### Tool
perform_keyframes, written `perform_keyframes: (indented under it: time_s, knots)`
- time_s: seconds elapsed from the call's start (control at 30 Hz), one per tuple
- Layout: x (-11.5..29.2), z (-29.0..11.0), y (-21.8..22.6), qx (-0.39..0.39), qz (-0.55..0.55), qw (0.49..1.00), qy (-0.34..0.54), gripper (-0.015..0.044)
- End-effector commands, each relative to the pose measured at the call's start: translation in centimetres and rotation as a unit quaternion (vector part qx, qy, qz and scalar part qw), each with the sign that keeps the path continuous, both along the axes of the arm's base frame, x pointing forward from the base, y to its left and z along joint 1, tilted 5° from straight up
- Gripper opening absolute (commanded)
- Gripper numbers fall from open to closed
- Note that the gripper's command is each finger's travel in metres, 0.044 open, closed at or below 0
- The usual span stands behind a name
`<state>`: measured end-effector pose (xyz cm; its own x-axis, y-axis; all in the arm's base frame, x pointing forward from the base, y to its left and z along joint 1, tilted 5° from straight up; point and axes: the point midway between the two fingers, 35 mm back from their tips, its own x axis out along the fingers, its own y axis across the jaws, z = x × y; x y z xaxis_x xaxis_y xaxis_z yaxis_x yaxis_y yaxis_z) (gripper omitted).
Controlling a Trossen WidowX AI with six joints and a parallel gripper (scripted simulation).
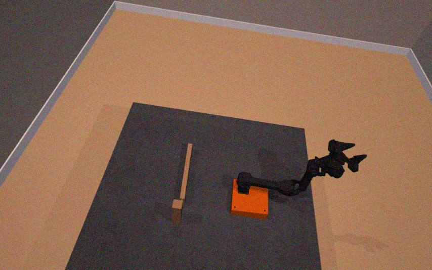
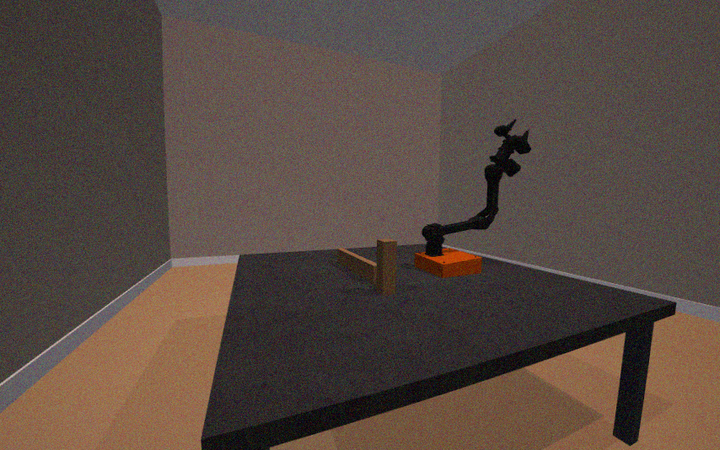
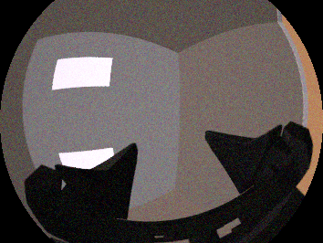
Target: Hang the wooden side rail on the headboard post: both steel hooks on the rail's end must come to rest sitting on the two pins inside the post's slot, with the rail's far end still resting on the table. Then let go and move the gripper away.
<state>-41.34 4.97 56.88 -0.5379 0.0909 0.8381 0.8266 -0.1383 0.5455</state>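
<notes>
Hovering spread wide beyond the table [image 1: 222, 241] edge, tool [image 1: 354, 152] grips nothing.

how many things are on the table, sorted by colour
wooden: 2, the side rail and the headboard post
orange: 1, the base block
black: 1, the arm with its open gripper
total: 4
</notes>
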Motion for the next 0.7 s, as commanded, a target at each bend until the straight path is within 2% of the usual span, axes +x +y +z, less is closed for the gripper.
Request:
perform_keyframes:
  time_s: [0.0,0.03,0.37,0.67]
  knots:
    - [0.2,0.1,-0.1,0.0,0.001,1.0,0.002,0.0426]
    - [0.7,0.4,-0.2,-0.002,0.005,1.0,0.008,0.044]
    - [11.4,5.6,-2.7,-0.026,0.087,0.989,0.118,0.044]
    - [22.0,8.1,-4.0,-0.041,0.168,0.961,0.217,0.044]
